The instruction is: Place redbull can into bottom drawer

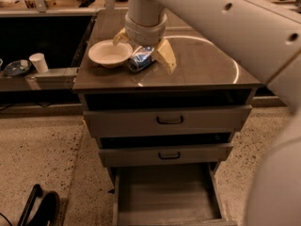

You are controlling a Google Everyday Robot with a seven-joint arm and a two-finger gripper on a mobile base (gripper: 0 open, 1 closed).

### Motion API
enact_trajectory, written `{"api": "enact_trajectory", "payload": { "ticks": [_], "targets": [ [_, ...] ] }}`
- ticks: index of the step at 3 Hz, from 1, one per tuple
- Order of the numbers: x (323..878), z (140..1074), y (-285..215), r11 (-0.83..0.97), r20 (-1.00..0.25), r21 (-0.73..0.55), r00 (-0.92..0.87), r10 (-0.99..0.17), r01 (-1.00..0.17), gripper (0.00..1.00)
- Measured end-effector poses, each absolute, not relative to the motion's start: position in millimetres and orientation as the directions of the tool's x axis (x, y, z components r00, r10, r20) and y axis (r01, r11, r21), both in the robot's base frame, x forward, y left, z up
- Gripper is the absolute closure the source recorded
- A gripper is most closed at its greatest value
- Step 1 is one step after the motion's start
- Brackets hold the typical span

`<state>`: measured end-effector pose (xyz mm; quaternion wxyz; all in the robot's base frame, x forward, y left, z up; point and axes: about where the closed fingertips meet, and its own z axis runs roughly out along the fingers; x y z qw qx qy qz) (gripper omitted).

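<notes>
- Gripper (143, 52) state: released, with both yellow fingers spread and straddling the redbull can (140, 60).
- The can lies on its side on the cabinet top (202, 69), directly beneath the gripper.
- The cream bowl (109, 53) sits just beside one finger; keep that finger off its rim.
- Descend fully and clamp across the can's body; its shiny wall probably slips.
- The bottom drawer (164, 194) stands open well below the gripper.

On the bench (202, 65), the redbull can (141, 59) lies just right of the bowl (110, 53), seemingly touching its rim. The tool (143, 51) hangs over the can, one finger at the bowl's far rim, the other beyond the can. The bottom drawer (164, 197) stands pulled out, below and before the bowl.
</notes>
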<state>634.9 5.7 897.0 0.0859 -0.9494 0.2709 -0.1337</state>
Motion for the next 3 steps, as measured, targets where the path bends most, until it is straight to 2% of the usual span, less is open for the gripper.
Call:
{"api": "enact_trajectory", "payload": {
  "ticks": [2, 3],
  "targets": [
    [713, 883, 19, -0.765, 0.275, -0.192, 0.714, -0.644, -0.615, 0.0],
    [737, 875, -1, -0.71, 0.249, -0.175, 0.667, -0.702, -0.682, 0.0]
  ]
}}
